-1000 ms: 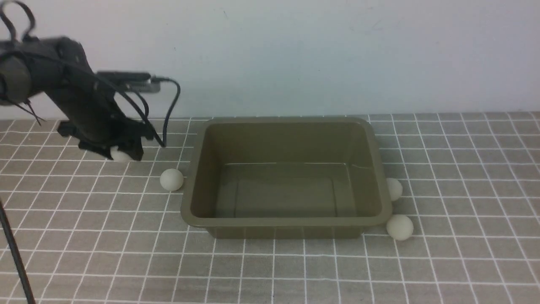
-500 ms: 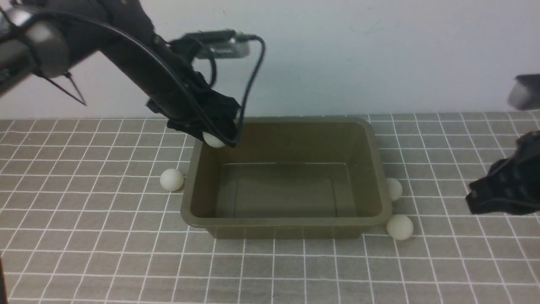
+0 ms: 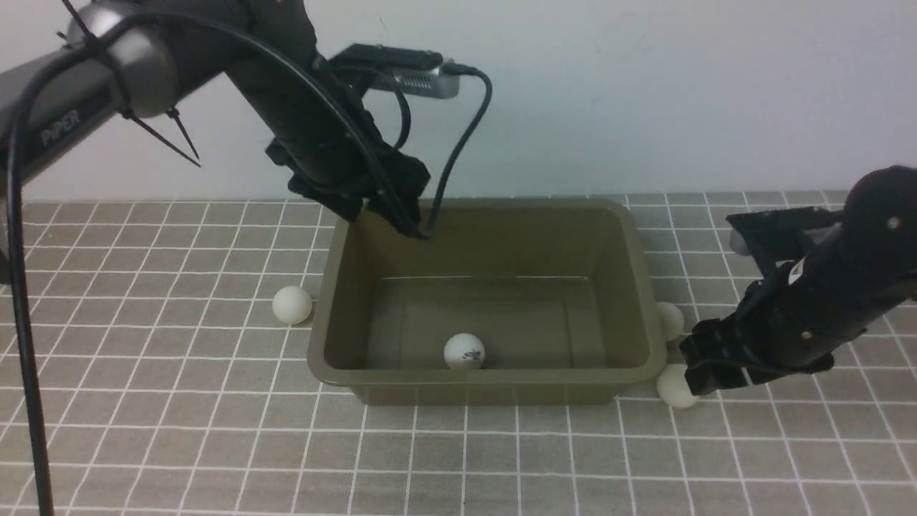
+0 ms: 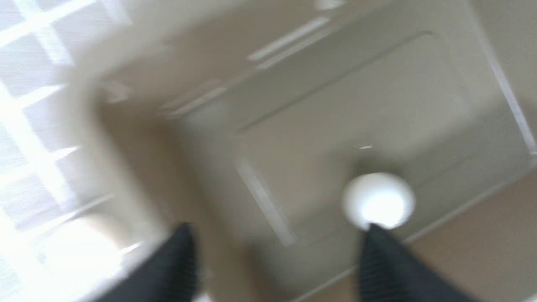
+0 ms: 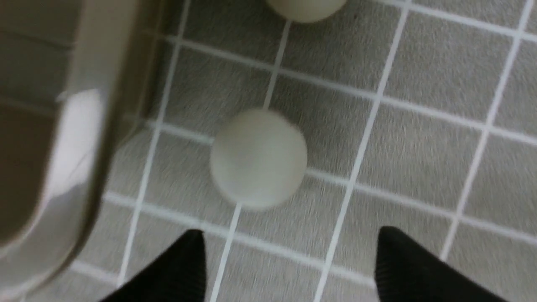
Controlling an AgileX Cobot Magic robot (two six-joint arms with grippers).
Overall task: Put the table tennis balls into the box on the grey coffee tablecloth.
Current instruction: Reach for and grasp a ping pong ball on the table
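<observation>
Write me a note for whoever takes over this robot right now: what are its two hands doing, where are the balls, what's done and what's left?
Left hand: open and empty, above the far left corner of the box.
Right hand: open, low by the box's near right corner. The nearer right ball is just ahead of its fingertips, not gripped.
Done: one logo ball lies in the box.
Left: three balls on the checked cloth: the left ball, the farther right ball and the nearer right ball.
Likely next: close the right hand on that nearer one.
</observation>
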